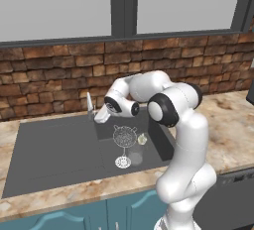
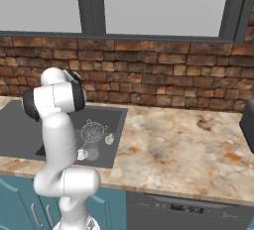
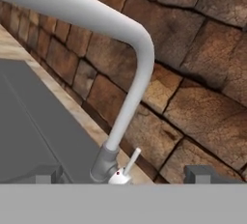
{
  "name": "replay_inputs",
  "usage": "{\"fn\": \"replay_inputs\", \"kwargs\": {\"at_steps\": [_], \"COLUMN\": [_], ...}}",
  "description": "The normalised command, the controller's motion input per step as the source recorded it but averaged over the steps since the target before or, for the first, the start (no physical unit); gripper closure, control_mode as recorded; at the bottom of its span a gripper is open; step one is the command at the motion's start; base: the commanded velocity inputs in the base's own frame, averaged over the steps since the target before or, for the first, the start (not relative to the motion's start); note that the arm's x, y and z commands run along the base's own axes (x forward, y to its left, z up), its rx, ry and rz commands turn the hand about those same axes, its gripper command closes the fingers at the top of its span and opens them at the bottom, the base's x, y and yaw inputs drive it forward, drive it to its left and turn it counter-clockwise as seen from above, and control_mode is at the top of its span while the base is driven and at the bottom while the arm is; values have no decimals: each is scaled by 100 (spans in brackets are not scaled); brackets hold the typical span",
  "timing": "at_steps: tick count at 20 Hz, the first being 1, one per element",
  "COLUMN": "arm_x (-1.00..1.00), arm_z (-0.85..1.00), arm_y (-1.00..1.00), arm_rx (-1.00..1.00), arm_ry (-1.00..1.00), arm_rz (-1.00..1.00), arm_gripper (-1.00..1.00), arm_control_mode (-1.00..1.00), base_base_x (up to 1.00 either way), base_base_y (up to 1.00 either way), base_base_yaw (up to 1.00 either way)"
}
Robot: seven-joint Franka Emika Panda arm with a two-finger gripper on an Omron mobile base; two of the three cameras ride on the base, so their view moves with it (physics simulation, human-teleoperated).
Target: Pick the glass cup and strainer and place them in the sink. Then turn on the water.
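The strainer lies in the dark grey sink, its thin handle reaching toward the round drain. Beside the drain stands the faint glass cup. My gripper is open at the back rim of the sink. Its fingertips stand on either side of the faucet's base and small lever, touching neither. The curved spout rises in front of the brick wall. No water is in view.
A small pale object lies in the sink by the strainer. The marble counter runs to the right, with a dark object at its far edge. The brick wall stands close behind the faucet.
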Motion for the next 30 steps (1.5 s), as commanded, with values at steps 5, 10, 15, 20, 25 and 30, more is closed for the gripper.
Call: {"fn": "replay_inputs", "kwargs": {"at_steps": [5,10,15,20,25,30], "arm_x": [1,5,14,8,4,8], "arm_z": [-6,-7,-16,-17,-6,0], "arm_y": [9,9,0,0,0,14], "arm_rx": [0,0,0,0,0,0], "arm_ry": [-3,-4,-11,-9,-3,0], "arm_rz": [0,0,2,5,1,0], "arm_gripper": [-100,-100,-100,-100,-100,-100], "arm_control_mode": [-100,-100,-100,-100,-100,-100], "base_base_x": [0,0,0,0,0,0], "base_base_y": [0,0,0,0,0,0], "base_base_yaw": [0,0,0,0,0,0]}}
